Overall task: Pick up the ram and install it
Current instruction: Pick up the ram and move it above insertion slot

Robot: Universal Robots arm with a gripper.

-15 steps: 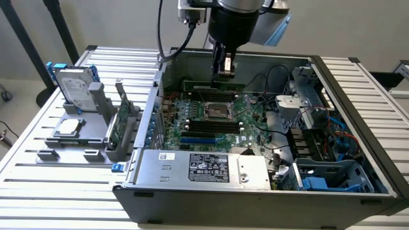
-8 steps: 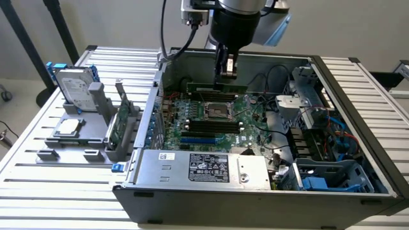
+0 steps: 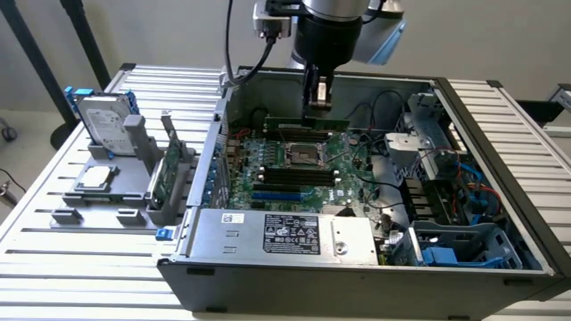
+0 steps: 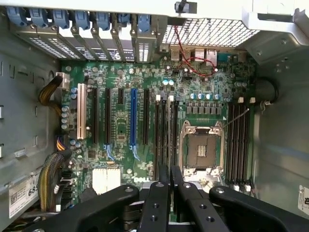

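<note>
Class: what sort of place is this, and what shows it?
Probably a robotics lab bench for computer assembly: an open computer case on a slatted metal table, parts in a grey holder, a gripper holding the ram.

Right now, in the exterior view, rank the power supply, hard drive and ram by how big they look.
1. power supply: largest, though also nearest the camera.
2. hard drive: clearly smaller.
3. ram: smallest, a slim stick held in the shut gripper.

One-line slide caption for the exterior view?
Pincer grips the ram above the motherboard inside the open computer case.
</note>
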